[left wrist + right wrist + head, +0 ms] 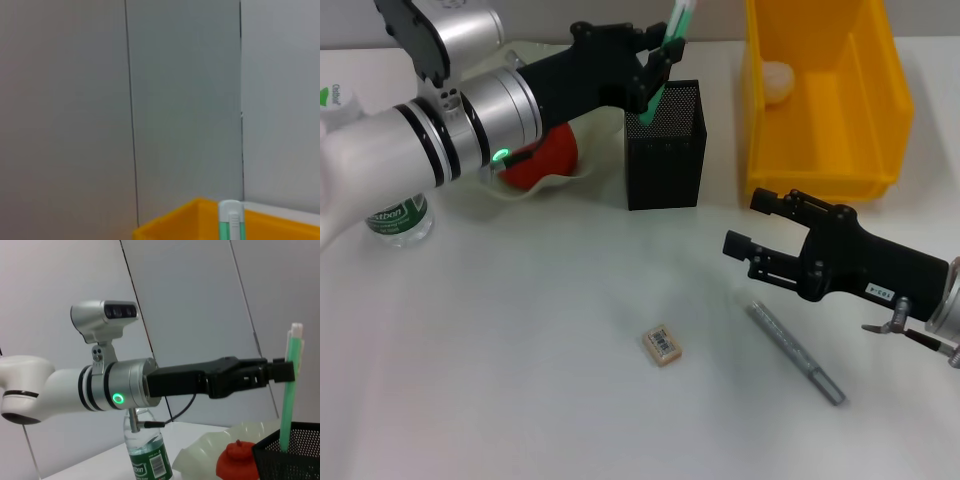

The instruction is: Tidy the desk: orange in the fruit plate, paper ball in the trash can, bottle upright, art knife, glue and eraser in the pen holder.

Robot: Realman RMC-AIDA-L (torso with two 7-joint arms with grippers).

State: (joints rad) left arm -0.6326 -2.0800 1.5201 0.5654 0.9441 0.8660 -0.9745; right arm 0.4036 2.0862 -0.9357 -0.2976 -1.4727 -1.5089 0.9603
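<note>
Bottle [395,215], left of the pen holder [665,148]: green label, white lettering partly readable as "…bon".
Eraser [662,344], in front of the pen holder: barcode label, unreadable.
Right gripper [757,230]: small white sticker, characters illegible.

trash can [825,150] yellow | pen holder [666,150] black mesh | orange [545,160] red-orange

A white tabletop [520,400] spreads beneath the right gripper [745,222] and runs on under the left gripper [660,70]. Beyond the left gripper rises a pale grey wall [185,100] of flat panels, divided by thin dark vertical seams [131,100].
</note>
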